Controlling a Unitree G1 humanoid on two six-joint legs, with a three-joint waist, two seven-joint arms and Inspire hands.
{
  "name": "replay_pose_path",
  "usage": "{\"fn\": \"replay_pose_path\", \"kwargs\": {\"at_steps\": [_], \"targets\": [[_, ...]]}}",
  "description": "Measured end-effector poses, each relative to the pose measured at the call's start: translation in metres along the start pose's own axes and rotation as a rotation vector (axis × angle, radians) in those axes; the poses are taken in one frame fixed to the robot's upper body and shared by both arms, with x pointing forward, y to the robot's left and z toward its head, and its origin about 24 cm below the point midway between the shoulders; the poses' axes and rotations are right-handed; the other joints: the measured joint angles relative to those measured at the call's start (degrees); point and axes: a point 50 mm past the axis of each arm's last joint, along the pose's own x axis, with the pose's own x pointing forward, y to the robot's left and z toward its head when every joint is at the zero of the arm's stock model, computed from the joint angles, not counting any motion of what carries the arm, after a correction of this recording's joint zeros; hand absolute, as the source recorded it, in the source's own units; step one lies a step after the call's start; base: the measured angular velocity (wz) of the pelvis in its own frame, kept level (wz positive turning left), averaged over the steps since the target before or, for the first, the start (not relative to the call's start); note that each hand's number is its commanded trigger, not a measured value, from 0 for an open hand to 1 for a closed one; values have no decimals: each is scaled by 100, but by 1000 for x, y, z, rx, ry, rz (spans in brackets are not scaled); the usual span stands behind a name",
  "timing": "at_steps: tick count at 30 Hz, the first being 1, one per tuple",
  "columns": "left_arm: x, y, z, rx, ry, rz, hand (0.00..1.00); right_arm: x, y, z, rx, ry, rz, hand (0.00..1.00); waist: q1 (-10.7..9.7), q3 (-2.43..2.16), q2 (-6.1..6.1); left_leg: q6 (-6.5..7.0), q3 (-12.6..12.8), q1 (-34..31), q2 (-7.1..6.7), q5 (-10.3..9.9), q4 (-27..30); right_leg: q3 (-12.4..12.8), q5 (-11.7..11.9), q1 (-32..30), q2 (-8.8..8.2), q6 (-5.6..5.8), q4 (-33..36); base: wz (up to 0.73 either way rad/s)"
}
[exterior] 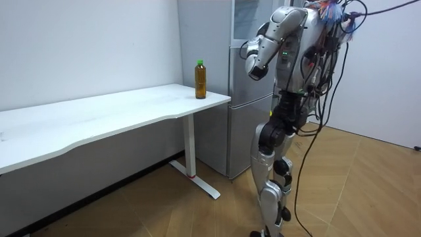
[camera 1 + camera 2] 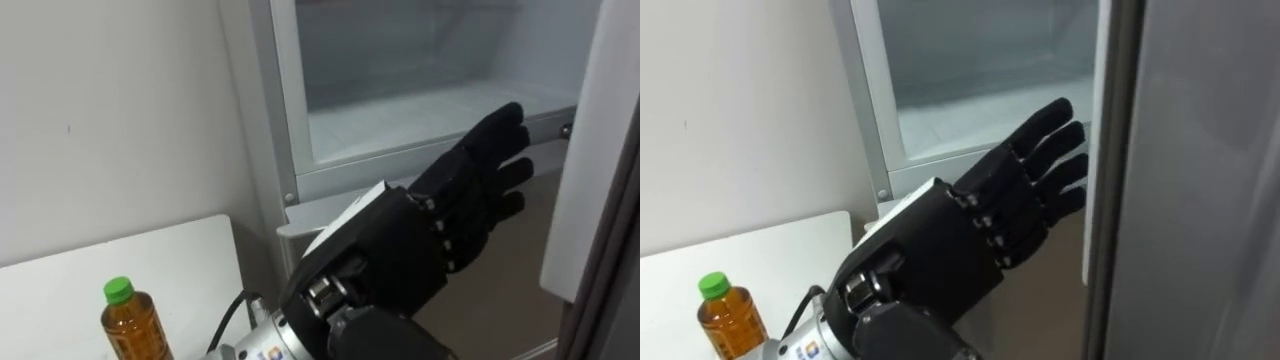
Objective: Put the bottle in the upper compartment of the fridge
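Robot stands upright on the wooden floor, close in front of the tall grey metal fridge (image 1: 237, 99), at the end of the long white surface (image 1: 118, 108).

Left arm: raised to chest height, elbow bent, forearm reaching toward the fridge's open upper compartment. The left robot hand (image 2: 450, 200) is black and seen from the back. It is spread flat, with the fingers (image 2: 500, 140) straight and slightly fanned, and it holds nothing. The fingertips are in front of the fridge, short of the compartment, beside the inner side of the open door.

The grey fridge door (image 2: 1190, 180) stands swung open on the robot's right.

The clear plastic bottle (image 2: 130, 325) of amber liquid has a green cap. It stands upright on the surface at the corner next to the fridge, well apart from the robot hand.
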Motion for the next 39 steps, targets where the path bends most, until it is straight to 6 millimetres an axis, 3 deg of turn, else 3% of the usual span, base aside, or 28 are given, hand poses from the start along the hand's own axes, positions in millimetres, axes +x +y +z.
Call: {"fn": "replay_pose_path", "kwargs": {"at_steps": [7, 17, 25, 29, 39], "targets": [[4, -1, 2, 8, -5, -23, 0, 0, 0, 0, 20, -4, 0, 0, -19, 17, -25, 0, 106, 24, -8, 0, -3, 160, 1, -53, 21, 6, 17, -11], [11, -6, 2, 6, -1, -64, 0, -4, -11, -4, 101, -9, -30, 0, -300, -3, 13, 0, 289, 22, 4, 0, -9, 340, 25, -14, 78, 11, -83, -11], [17, -5, 3, 17, -6, -77, 0, -7, -22, -6, 107, -8, -70, 0, -346, 6, 80, -1, 835, 224, 15, -1, -5, 652, 30, -4, 141, 13, -84, -25], [20, -6, 5, 17, -13, -88, 0, -7, -22, -5, 105, -10, -75, 0, -472, 15, 100, -1, 1094, 220, 26, -2, -3, 804, 44, -112, 179, 7, -74, -24], [32, -8, 1, -41, -27, -117, 0, -6, -21, -2, 97, -15, -73, 0, -632, 20, 176, -2, 1401, 186, 115, -2, 4, 1198, 103, -316, 377, -68, -70, -23]]}}
